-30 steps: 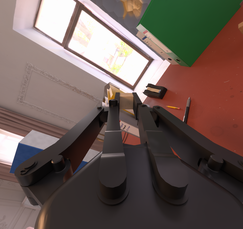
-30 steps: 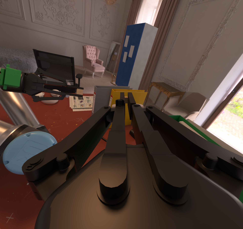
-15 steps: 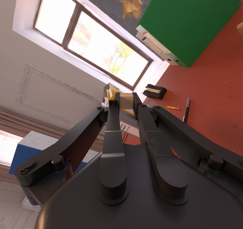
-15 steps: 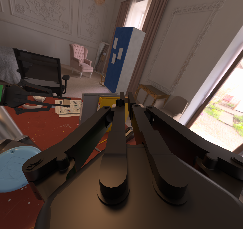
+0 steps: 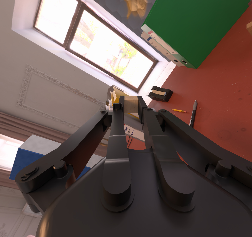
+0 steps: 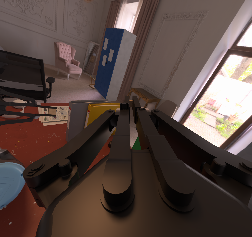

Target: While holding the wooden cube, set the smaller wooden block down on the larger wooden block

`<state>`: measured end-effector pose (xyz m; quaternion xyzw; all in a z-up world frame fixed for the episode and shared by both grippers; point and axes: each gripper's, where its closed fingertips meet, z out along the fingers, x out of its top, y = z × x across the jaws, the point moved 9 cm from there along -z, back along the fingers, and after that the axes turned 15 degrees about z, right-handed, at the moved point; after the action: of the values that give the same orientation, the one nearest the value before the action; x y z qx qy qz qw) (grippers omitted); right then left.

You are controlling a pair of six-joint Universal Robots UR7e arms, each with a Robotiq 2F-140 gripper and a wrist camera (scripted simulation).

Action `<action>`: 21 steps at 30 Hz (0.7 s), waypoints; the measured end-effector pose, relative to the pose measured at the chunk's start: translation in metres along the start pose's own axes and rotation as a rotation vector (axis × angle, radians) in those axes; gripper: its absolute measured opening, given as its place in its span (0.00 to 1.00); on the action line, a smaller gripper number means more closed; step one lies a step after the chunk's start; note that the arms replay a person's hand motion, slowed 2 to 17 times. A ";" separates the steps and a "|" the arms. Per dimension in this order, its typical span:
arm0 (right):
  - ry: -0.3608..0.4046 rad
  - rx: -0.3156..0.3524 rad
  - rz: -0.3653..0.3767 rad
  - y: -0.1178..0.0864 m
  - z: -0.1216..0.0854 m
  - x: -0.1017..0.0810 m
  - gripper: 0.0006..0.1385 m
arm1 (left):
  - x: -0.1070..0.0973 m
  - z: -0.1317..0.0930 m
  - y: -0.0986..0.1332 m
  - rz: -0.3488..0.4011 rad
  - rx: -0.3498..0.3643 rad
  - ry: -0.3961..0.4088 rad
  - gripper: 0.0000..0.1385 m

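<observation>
While the left gripper (image 5: 131, 103) clamps a wooden cube (image 5: 130, 104), the right gripper (image 6: 130, 103) stands nearly closed, holding a small wooden block.

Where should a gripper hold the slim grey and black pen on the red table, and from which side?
Mid-barrel of the slim grey and black pen, from straight above, fingers across its narrow width: it lies flat on the red table, long and thin.

Bare red desk (image 5: 218, 107) is left open right of the left gripper (image 5: 131, 103); pen (image 5: 193, 111), pencil (image 5: 178, 110), tape dispenser (image 5: 160, 93) are scattered there. Ahead is blocked by upright binders (image 6: 81, 115).
</observation>
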<state>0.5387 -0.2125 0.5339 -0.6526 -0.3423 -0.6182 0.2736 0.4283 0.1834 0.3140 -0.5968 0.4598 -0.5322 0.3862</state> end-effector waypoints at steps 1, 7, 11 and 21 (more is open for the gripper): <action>0.003 -0.004 0.002 0.001 -0.001 0.002 0.05 | 0.000 0.000 0.000 0.000 0.000 0.000 0.18; 0.020 -0.021 0.019 0.009 -0.008 0.010 0.05 | -0.001 0.000 0.000 -0.002 0.000 -0.002 0.18; 0.029 -0.026 0.029 0.014 -0.013 0.014 0.05 | -0.001 0.000 -0.001 -0.004 0.002 -0.002 0.18; 0.045 -0.071 0.034 0.026 -0.024 0.019 0.05 | -0.001 -0.001 -0.001 -0.006 0.003 0.001 0.18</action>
<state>0.5441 -0.2448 0.5570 -0.6535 -0.3026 -0.6398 0.2684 0.4275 0.1846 0.3151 -0.5974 0.4575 -0.5341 0.3854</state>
